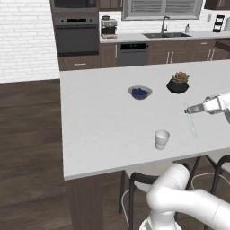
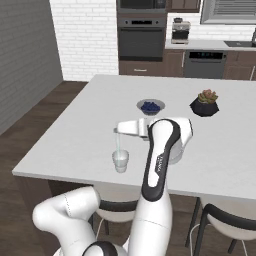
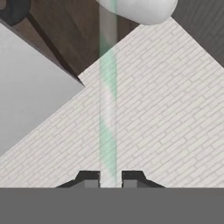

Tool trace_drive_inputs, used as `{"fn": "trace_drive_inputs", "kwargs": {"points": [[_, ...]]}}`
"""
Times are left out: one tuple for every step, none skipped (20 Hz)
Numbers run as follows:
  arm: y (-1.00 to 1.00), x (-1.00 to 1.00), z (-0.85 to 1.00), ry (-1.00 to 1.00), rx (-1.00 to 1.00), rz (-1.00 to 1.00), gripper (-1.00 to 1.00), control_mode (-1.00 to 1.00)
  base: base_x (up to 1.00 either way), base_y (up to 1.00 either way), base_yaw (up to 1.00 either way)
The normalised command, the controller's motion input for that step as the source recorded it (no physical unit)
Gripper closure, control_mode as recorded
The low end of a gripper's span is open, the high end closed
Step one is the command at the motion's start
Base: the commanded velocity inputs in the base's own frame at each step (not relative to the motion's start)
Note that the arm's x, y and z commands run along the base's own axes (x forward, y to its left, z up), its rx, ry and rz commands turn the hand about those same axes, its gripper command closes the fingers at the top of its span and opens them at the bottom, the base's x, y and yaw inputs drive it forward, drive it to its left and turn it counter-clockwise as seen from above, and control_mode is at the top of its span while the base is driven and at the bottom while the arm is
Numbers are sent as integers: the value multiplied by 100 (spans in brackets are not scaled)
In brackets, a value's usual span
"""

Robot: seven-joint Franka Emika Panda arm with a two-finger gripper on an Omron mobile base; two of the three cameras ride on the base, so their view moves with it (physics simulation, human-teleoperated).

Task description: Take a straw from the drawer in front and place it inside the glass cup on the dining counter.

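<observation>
My gripper is shut on the straw, a thin pale green stick that hangs down from the fingertips over the white dining counter. The glass cup stands upright near the counter's front edge. In the left base view the straw's lower end is to the right of the cup and apart from it. In the right base view the gripper is above the cup, and the straw lines up with its rim. In the hand view the straw runs up from between the dark fingertips. A drawer is in view under the oven.
A bowl with blue contents and a black plant pot sit further back on the counter. Stools are tucked under its near edge. The oven and sink worktop line the brick back wall.
</observation>
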Motion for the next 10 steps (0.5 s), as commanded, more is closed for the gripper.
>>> {"fn": "trace_drive_inputs", "kwargs": {"points": [[0,15,-30,-43,0,13,100,-100,0,0,0],[0,20,-30,-39,0,13,100,-100,0,0,0],[0,27,-34,-33,0,16,100,-100,0,0,0],[0,28,-35,-32,0,15,100,-100,0,0,0],[0,31,-37,-30,0,14,100,-100,0,0,0],[0,31,-37,-30,0,13,100,-100,0,0,0],[-3,29,-32,-29,0,12,100,-100,0,0,0],[-1,32,-36,-28,0,12,100,-100,0,0,0],[-3,35,-33,-26,0,11,100,-100,0,0,0],[-1,36,-34,-26,0,11,100,-100,0,0,0]]}}
